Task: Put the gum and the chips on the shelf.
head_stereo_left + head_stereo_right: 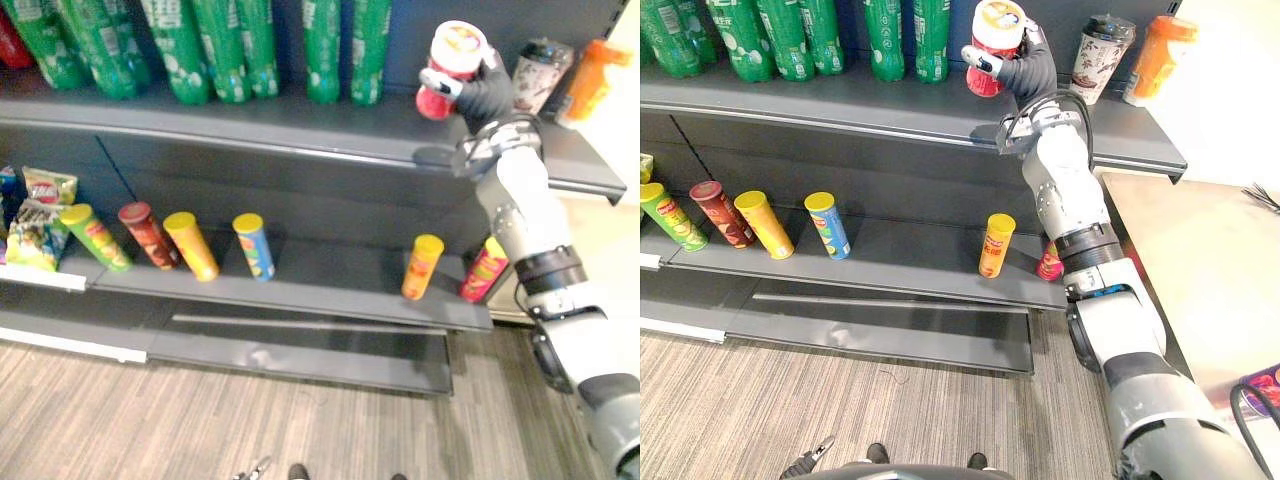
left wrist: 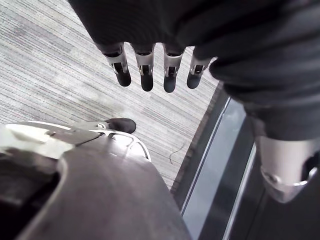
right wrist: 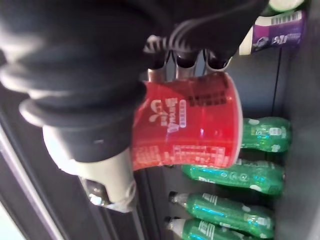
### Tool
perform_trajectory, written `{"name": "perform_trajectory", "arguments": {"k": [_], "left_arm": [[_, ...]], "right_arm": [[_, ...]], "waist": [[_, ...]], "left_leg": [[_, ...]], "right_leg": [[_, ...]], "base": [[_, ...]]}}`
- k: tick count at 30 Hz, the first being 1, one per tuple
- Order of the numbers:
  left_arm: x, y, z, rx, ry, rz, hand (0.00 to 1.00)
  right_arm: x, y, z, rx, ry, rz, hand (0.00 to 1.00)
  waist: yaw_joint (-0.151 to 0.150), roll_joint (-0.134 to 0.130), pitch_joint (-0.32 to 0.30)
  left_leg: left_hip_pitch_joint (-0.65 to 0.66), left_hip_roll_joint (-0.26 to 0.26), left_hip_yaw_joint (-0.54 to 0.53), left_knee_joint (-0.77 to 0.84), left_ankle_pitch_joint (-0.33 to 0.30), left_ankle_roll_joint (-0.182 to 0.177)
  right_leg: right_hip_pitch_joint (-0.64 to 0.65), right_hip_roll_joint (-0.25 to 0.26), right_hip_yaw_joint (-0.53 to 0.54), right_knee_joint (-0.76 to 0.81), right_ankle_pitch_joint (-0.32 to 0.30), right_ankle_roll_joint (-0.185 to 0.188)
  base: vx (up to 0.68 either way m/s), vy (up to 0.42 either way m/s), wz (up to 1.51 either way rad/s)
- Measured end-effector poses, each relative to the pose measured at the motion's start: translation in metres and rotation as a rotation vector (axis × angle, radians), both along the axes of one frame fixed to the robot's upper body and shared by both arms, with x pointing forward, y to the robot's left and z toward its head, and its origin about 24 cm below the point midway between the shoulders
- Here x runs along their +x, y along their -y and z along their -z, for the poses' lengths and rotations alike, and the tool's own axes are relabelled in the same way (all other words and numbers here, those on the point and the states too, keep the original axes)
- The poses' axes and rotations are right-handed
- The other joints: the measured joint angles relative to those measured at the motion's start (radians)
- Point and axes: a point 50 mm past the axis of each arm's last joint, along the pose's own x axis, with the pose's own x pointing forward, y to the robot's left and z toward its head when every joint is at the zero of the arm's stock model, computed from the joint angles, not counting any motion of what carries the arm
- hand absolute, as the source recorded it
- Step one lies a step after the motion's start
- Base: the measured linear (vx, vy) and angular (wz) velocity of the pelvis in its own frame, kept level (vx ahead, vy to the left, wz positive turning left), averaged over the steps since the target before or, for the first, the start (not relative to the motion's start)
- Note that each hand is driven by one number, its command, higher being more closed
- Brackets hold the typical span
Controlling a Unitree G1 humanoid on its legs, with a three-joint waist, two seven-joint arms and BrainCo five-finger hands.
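A red gum tub (image 1: pixel 450 68) with a pale lid is in my right hand (image 1: pixel 488 92), whose fingers and thumb are curled round it. The tub (image 1: pixel 992 45) leans over the right part of the upper shelf (image 1: pixel 300 130), with its base close to the shelf board; I cannot tell if it touches. The right wrist view shows the red tub (image 3: pixel 195 125) gripped between the fingers (image 3: pixel 185 57) and the thumb. My left hand (image 2: pixel 145 75) hangs low over the floor with straight fingers and holds nothing.
Green bottles (image 1: pixel 215 45) line the upper shelf left of the tub. A dark-lidded drink cup (image 1: pixel 540 70) and an orange bottle (image 1: pixel 592 80) stand to its right. Several chip cans (image 1: pixel 190 245) lean on the lower shelf (image 1: pixel 300 290), with snack bags (image 1: pixel 40 220) at far left.
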Motion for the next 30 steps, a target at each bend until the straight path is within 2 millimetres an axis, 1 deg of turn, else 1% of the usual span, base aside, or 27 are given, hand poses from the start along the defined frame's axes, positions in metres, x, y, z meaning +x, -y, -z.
{"name": "perform_trajectory", "arguments": {"k": [1,4,8,12,13,17,20,23,25,29,30], "left_arm": [[0.001,0.000,0.000,0.000,0.003,0.003,0.00],[0.002,0.001,0.000,-0.005,0.012,-0.010,0.00],[0.002,0.001,0.000,-0.011,0.015,-0.022,0.00],[0.003,0.001,0.000,-0.011,0.017,-0.021,0.00],[0.006,0.002,-0.001,-0.011,0.022,-0.018,0.00],[0.007,0.002,-0.001,-0.012,0.023,-0.012,0.00],[0.008,0.003,-0.001,-0.013,0.027,-0.011,0.00],[0.009,0.003,-0.001,-0.013,0.028,-0.010,0.00],[0.010,0.003,-0.001,-0.013,0.031,-0.009,0.00],[0.015,0.003,-0.002,-0.010,0.041,-0.007,0.00],[0.015,0.003,-0.002,-0.008,0.042,-0.007,0.00]], "right_arm": [[0.003,0.005,-0.001,0.017,-0.009,0.020,1.00],[0.008,0.015,0.000,0.035,-0.037,0.062,1.00],[0.014,0.020,0.006,0.029,-0.078,0.107,1.00],[0.020,0.022,0.016,0.064,-0.139,0.118,1.00],[0.021,0.020,0.019,0.051,-0.152,0.128,1.00],[0.025,0.015,0.024,0.037,-0.183,0.126,1.00],[0.026,0.015,0.025,0.013,-0.187,0.137,1.00],[0.028,0.017,0.032,0.046,-0.220,0.143,1.00],[0.030,0.017,0.036,0.018,-0.234,0.163,1.00],[0.030,0.018,0.023,0.042,-0.210,0.165,1.00],[0.030,0.019,0.024,0.048,-0.212,0.168,1.00]], "waist": [[0.006,0.000,0.000],[0.012,0.000,0.000],[0.012,0.000,0.000],[0.014,0.000,0.001],[0.014,0.000,0.001],[0.015,0.000,0.003],[0.020,0.000,0.004],[0.022,-0.001,0.005],[0.022,-0.001,0.012],[0.024,-0.002,0.035],[0.026,-0.002,0.036]], "left_leg": [[0.000,0.002,0.000,0.000,0.001,-0.001],[-0.002,0.004,-0.001,0.000,0.001,-0.002],[-0.003,0.006,0.000,0.000,0.001,-0.003],[-0.003,0.006,0.000,0.000,0.001,-0.004],[-0.003,0.007,0.000,0.000,0.000,-0.004],[-0.003,0.009,0.001,0.000,0.000,-0.006],[-0.002,0.011,0.001,0.000,-0.001,-0.009],[-0.001,0.012,0.001,0.000,-0.002,-0.011],[-0.001,0.013,0.000,0.000,-0.002,-0.012],[0.000,0.014,-0.001,0.000,-0.005,-0.016],[-0.001,0.014,-0.001,0.000,-0.005,-0.016]], "right_leg": [[0.000,0.002,0.000,0.000,0.000,0.000],[0.001,0.005,-0.001,-0.002,0.000,0.000],[0.001,0.007,-0.001,-0.005,0.000,0.000],[0.003,0.008,-0.001,-0.009,0.001,-0.001],[0.005,0.009,0.000,-0.014,0.006,-0.007],[0.007,0.012,0.000,-0.019,0.007,-0.006],[0.009,0.015,0.000,-0.023,0.007,-0.006],[0.012,0.017,0.000,-0.027,0.007,-0.006],[0.016,0.018,-0.001,-0.031,0.007,-0.006],[0.018,0.019,-0.003,-0.034,0.007,-0.006],[0.018,0.019,-0.003,-0.034,0.007,-0.006]], "base": [[0.04,-0.028,-0.01],[0.00,0.000,0.00],[0.04,-0.007,0.00],[0.01,-0.001,0.00],[0.00,0.000,0.00],[0.03,-0.008,-0.01],[0.02,-0.006,0.00],[0.03,-0.008,0.00],[0.03,-0.010,0.01],[0.02,-0.003,0.00],[0.04,-0.006,0.01]]}}
